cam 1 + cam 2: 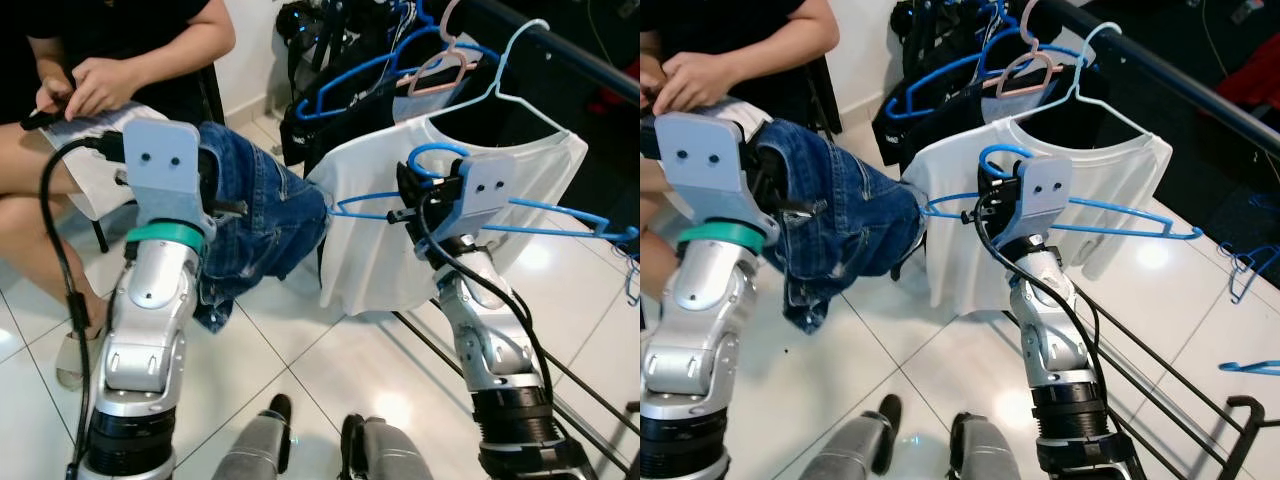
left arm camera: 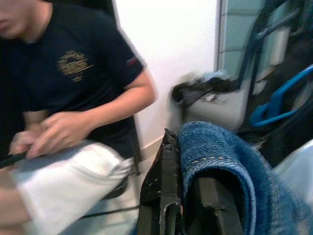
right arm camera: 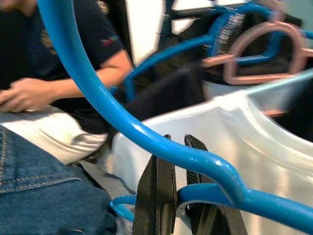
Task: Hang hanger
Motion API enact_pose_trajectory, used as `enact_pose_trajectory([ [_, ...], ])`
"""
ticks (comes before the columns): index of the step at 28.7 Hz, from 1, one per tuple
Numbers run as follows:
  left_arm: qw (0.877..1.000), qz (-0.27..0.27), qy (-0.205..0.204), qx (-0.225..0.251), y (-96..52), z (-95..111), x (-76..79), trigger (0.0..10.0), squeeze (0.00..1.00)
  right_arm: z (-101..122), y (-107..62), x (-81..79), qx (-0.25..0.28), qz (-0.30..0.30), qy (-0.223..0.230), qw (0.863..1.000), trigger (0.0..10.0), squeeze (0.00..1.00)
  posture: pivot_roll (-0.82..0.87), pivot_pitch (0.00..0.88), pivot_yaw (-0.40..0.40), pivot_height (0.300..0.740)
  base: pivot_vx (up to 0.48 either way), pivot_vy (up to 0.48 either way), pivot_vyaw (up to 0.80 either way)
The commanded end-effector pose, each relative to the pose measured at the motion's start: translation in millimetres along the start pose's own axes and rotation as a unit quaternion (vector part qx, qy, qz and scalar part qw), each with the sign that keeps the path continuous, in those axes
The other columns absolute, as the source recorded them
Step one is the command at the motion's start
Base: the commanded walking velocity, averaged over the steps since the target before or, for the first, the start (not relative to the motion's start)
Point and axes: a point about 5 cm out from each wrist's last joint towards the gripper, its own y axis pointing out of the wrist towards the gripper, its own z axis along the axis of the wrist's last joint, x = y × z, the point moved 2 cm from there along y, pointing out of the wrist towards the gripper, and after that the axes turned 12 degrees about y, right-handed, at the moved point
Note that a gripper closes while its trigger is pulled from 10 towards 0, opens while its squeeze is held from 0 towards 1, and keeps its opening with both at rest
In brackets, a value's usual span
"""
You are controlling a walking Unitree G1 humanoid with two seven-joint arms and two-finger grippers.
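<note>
You have the right tool [image 3: 188,215] clamped on the blue hanger [image 1: 560,213], its two black fingers [image 3: 159,196] pinched together on the wire just below the hook. The hanger's long axis runs roughly level from the jeans [image 1: 255,220] on the robot's left out to the robot's right, and its hook [image 1: 435,155] curls upward, above the wrist. It hangs in the air in front of the white T-shirt [image 1: 370,240], which sits on a pale blue hanger [image 1: 520,85] on the dark rail [image 1: 580,55]. Your left tool [image 2: 181,205] is closed on the jeans, with denim draped over one finger and hanging down toward the tiled floor [image 1: 330,370]. More blue hangers and a pink hanger [image 1: 445,65] crowd the rail further back. A seated person [image 2: 73,73] in a dark shirt is on the left; the shirt carries a small gold chest print [image 2: 74,62] too blurred to read.
</note>
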Motion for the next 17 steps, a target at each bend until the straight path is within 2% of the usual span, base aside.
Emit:
enact_pose_trajectory([
  [1,1.0,-0.007,0.025,0.008,-4.6,4.6,1.6,10.0,0.0,-6.5,-1.8,-2.3,-0.008,0.006,0.005,1.0,10.0,0.0,0.08,0.128,0.013,0.74,0.0,0.0,0.69],
  [3,0.999,-0.016,0.04,0.0,-7.8,-1.9,2.5,10.0,0.0,-9.9,-2.2,-5.9,-0.011,0.011,0.009,1.0,10.0,0.0,0.09,0.113,0.005,0.74,0.0,0.0,0.69],
  [8,0.999,-0.015,0.043,-0.014,-8.4,-10.2,4.8,10.0,0.0,-12.7,-1.1,-10.6,-0.01,0.022,0.009,1.0,10.0,0.0,0.08,0.098,0.008,0.74,0.0,0.0,0.7],
  [17,1.0,-0.018,0.019,-0.004,-7.4,-4.1,9.1,10.0,0.0,-8.4,3.1,-12.1,0.002,0.024,0.004,1.0,10.0,0.0,0.08,0.087,0.007,0.74,0.0,0.0,0.71],
])
